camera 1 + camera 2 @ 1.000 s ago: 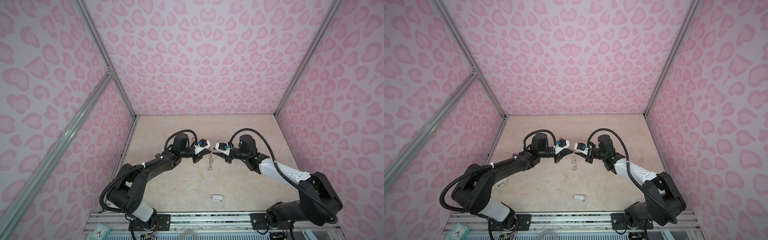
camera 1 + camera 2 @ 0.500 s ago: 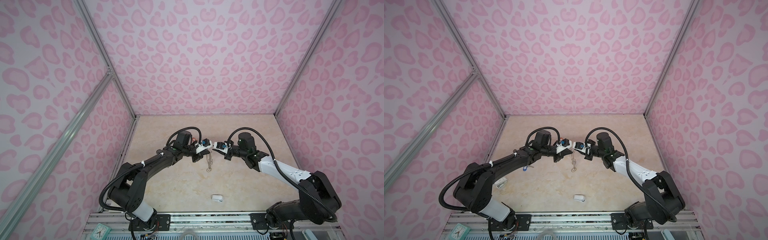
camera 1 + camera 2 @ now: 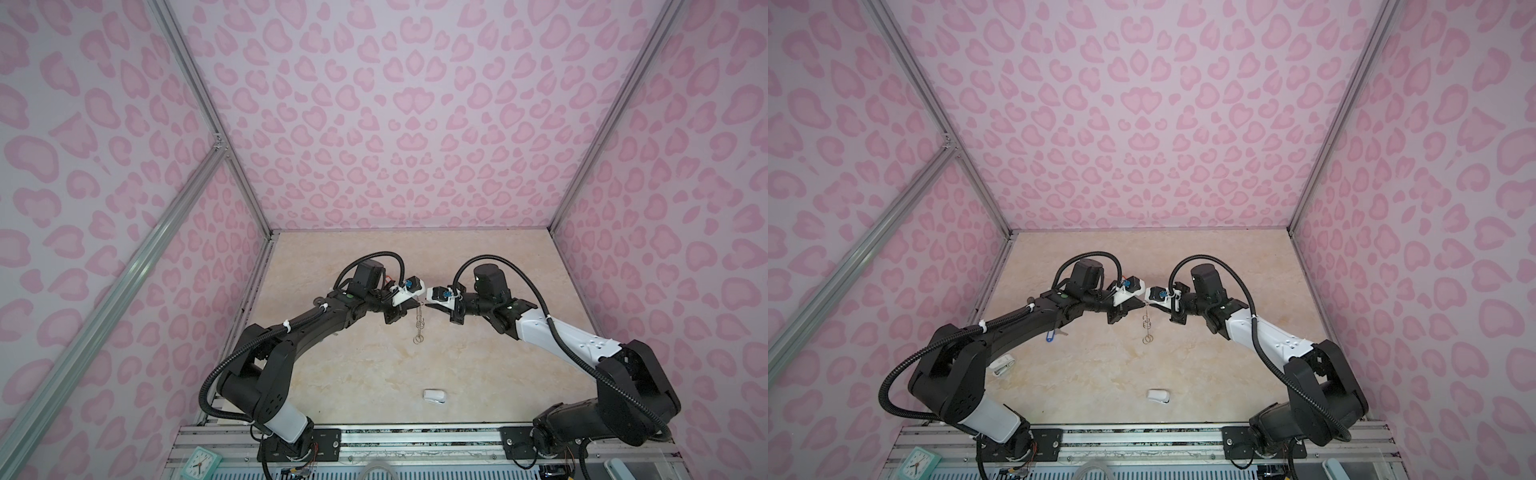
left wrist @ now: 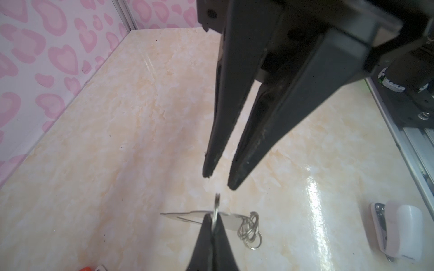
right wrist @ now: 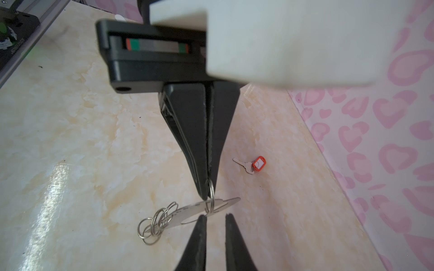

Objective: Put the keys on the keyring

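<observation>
The keyring (image 5: 187, 208), a flat grey plate, hangs above the table from one wire ring, with a bunch of wire rings (image 5: 152, 225) at its lower end. My left gripper (image 4: 212, 217) is shut on that top ring, as the right wrist view also shows (image 5: 209, 187). My right gripper (image 5: 215, 217) is open with a narrow gap, both fingertips just short of the ring. In both top views the grippers (image 3: 417, 301) (image 3: 429, 305) meet at mid-table. An orange-tagged key (image 5: 256, 164) lies near the wall. A blue-tagged key (image 3: 1050, 336) lies under my left arm.
A small white rounded object (image 3: 435, 395) lies near the front edge, also seen in the left wrist view (image 4: 399, 227). Another white piece (image 3: 1003, 365) lies under my left arm. Pink patterned walls enclose the table; a metal rail (image 3: 374, 440) runs along the front.
The right gripper's jaws have narrowed beside the ring held by the left gripper. The left gripper stays shut on the ring, the keyring still hanging.
</observation>
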`<action>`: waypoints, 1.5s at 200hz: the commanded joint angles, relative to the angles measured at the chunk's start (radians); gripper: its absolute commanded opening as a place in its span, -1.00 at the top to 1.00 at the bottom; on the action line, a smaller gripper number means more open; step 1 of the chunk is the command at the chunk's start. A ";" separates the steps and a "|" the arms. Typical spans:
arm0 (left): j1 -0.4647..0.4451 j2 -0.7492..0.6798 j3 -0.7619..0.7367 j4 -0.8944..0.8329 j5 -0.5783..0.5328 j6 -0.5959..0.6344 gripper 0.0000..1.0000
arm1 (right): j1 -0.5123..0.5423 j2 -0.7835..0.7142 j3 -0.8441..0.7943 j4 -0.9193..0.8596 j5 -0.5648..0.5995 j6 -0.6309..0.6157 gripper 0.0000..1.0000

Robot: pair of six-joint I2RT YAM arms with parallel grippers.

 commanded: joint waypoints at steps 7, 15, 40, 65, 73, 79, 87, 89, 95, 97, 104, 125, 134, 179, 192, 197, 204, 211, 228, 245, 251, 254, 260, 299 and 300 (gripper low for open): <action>-0.002 0.004 0.010 -0.009 0.011 0.004 0.94 | 0.008 0.018 0.004 -0.003 -0.024 0.020 0.63; -0.002 0.003 0.010 -0.010 0.013 0.006 0.94 | 0.011 0.023 0.006 0.004 -0.024 0.026 0.63; -0.002 -0.002 0.003 -0.008 0.028 0.013 0.94 | 0.014 0.034 -0.004 0.072 -0.019 0.079 0.63; -0.002 -0.007 -0.006 -0.003 0.034 0.021 0.94 | 0.014 0.044 -0.010 0.138 -0.020 0.131 0.66; -0.002 -0.011 -0.008 -0.003 0.034 0.025 0.94 | 0.014 0.049 -0.011 0.144 -0.020 0.137 0.67; -0.002 -0.011 -0.009 -0.004 0.033 0.027 0.94 | 0.013 0.049 -0.014 0.146 -0.020 0.139 0.68; -0.002 -0.013 -0.009 -0.006 0.031 0.029 0.93 | 0.014 0.047 -0.018 0.153 -0.020 0.141 0.70; -0.002 -0.013 -0.009 -0.006 0.030 0.030 0.94 | 0.014 0.047 -0.018 0.154 -0.020 0.142 0.70; -0.002 -0.013 -0.009 -0.008 0.030 0.030 0.93 | 0.013 0.047 -0.022 0.154 -0.018 0.142 0.73; -0.002 -0.013 -0.009 -0.007 0.030 0.030 0.94 | 0.013 0.048 -0.022 0.154 -0.018 0.141 0.74; -0.002 -0.013 -0.007 -0.008 0.031 0.033 0.94 | 0.014 0.051 -0.021 0.147 -0.018 0.140 0.77; -0.002 -0.019 -0.013 0.007 0.037 0.036 0.94 | 0.015 0.057 -0.010 0.103 -0.020 0.118 0.85; -0.002 -0.023 -0.016 0.012 0.042 0.043 0.93 | 0.015 0.058 -0.010 0.099 -0.020 0.117 0.86; 0.000 -0.044 -0.054 0.073 0.048 0.035 0.38 | 0.015 0.063 -0.015 0.107 -0.021 0.134 1.00; 0.014 -0.057 -0.083 0.129 0.062 -0.001 0.29 | 0.014 0.060 -0.023 0.135 -0.027 0.157 1.00; 0.024 -0.060 -0.096 0.158 0.074 -0.025 0.29 | 0.013 0.058 -0.030 0.158 -0.033 0.170 1.00; 0.041 -0.065 -0.120 0.210 0.095 -0.069 0.29 | 0.009 0.055 -0.041 0.190 -0.043 0.188 1.00; 0.058 -0.068 -0.143 0.276 0.122 -0.110 0.29 | 0.007 0.055 -0.053 0.231 -0.053 0.217 1.00; 0.086 -0.074 -0.189 0.383 0.154 -0.192 0.36 | -0.002 0.056 -0.079 0.331 -0.087 0.276 1.00; 0.091 -0.079 -0.218 0.441 0.169 -0.221 0.51 | -0.007 0.063 -0.097 0.424 -0.111 0.340 1.00; 0.091 -0.080 -0.226 0.461 0.173 -0.234 0.55 | -0.008 0.067 -0.102 0.456 -0.114 0.363 1.00; 0.091 -0.080 -0.231 0.472 0.175 -0.244 0.56 | -0.008 0.068 -0.105 0.469 -0.122 0.372 1.00; 0.090 -0.079 -0.239 0.500 0.178 -0.264 0.56 | -0.007 0.073 -0.110 0.497 -0.132 0.386 1.00; 0.091 -0.070 -0.297 0.648 0.176 -0.357 0.53 | 0.005 0.078 -0.132 0.560 -0.135 0.414 1.00; 0.091 -0.070 -0.297 0.650 0.177 -0.358 0.53 | 0.005 0.078 -0.132 0.560 -0.135 0.414 1.00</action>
